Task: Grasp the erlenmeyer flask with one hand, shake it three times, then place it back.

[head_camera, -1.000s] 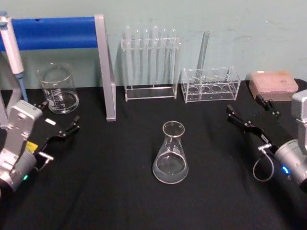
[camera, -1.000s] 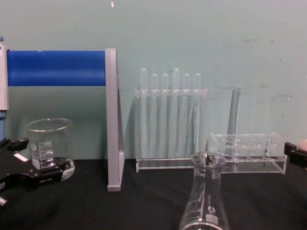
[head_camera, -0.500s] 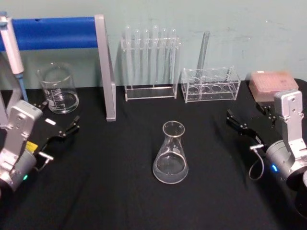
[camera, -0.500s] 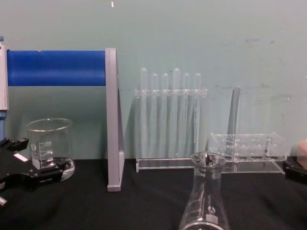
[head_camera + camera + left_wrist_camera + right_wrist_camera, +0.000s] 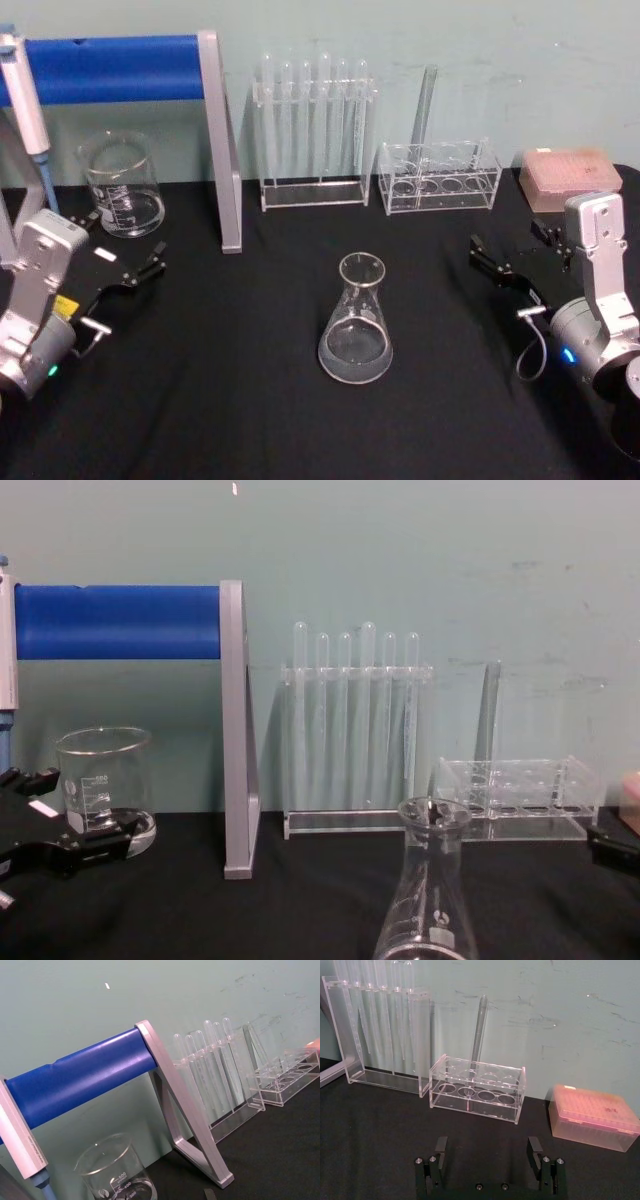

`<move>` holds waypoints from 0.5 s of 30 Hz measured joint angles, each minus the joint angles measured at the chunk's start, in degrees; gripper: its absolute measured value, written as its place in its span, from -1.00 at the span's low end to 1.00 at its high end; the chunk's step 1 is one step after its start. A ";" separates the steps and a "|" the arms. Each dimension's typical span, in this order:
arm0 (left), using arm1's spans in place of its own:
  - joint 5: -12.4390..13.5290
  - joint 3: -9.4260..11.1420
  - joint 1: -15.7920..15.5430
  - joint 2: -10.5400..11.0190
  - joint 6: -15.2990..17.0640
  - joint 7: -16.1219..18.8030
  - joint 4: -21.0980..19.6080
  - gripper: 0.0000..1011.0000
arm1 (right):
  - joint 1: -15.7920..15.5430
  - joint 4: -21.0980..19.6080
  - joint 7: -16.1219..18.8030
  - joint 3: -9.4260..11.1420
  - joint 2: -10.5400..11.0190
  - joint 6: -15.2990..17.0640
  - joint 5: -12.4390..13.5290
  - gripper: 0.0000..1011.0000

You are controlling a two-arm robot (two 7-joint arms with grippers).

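1. The left gripper (image 5: 128, 256), black with a small white label, sits at the far left of the black table (image 5: 220, 400), its fingers spread apart and holding nothing.
2. Just behind it stands a clear straight-walled glass beaker (image 5: 122, 186) with printed graduations, beside a blue roll on a grey metal frame (image 5: 222, 140).
3. A tall clear plastic rack of thin test tubes (image 5: 312, 130) stands against the green wall, right of the frame.
4. The clear glass conical erlenmeyer flask (image 5: 356, 320) stands upright near the middle of the table, in front of the racks, well apart from both grippers and touched by neither.
5. A low clear plastic rack (image 5: 438, 177) with round holes holds a single upright tube, behind and to the right of the flask.
6. The right gripper (image 5: 515, 255) hovers to the right of the flask, its two black fingers (image 5: 440, 1147) wide apart and empty.
7. A pink box of pipette tips (image 5: 568, 176) rests at the far right rear corner.
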 joint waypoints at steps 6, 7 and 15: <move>0.00 0.00 0.00 0.00 0.00 0.00 0.00 0.98 | 0.00 0.00 0.01 -0.05 0.05 0.00 0.03 0.98; 0.00 0.00 0.00 0.00 0.00 0.00 0.00 0.98 | 0.01 0.00 0.01 -0.05 0.06 0.00 0.03 0.98; 0.00 0.00 0.00 0.00 0.00 0.00 0.00 0.98 | 0.04 0.03 0.05 -0.10 0.10 0.00 0.07 0.98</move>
